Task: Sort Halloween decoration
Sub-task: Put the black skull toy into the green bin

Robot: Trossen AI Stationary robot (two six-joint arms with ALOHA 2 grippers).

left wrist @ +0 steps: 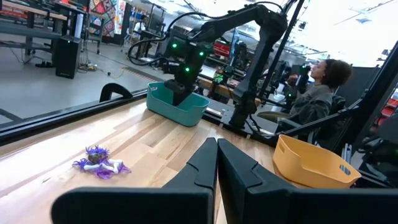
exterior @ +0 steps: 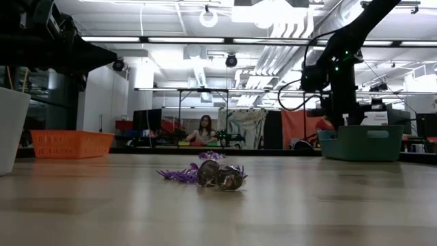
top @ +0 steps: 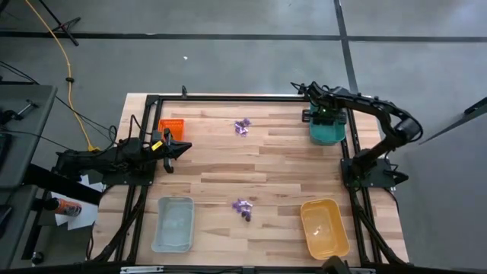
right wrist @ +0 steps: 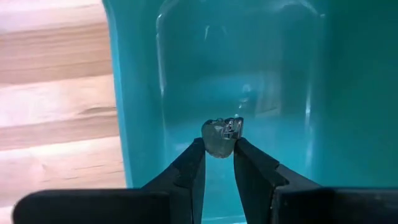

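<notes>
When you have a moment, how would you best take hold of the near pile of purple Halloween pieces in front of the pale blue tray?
Probably from straight above. The near pile lies low and loose on the wooden table, with nothing close around it. In the low view its two rounded dark pieces offer the firmest sides to pinch; the purple strands are thin and splayed, so they look harder to grip.

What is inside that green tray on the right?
Over the green tray, the right tool pinches a small dark grey piece. The floor in view looks bare; the tool's fingers hide part.
</notes>
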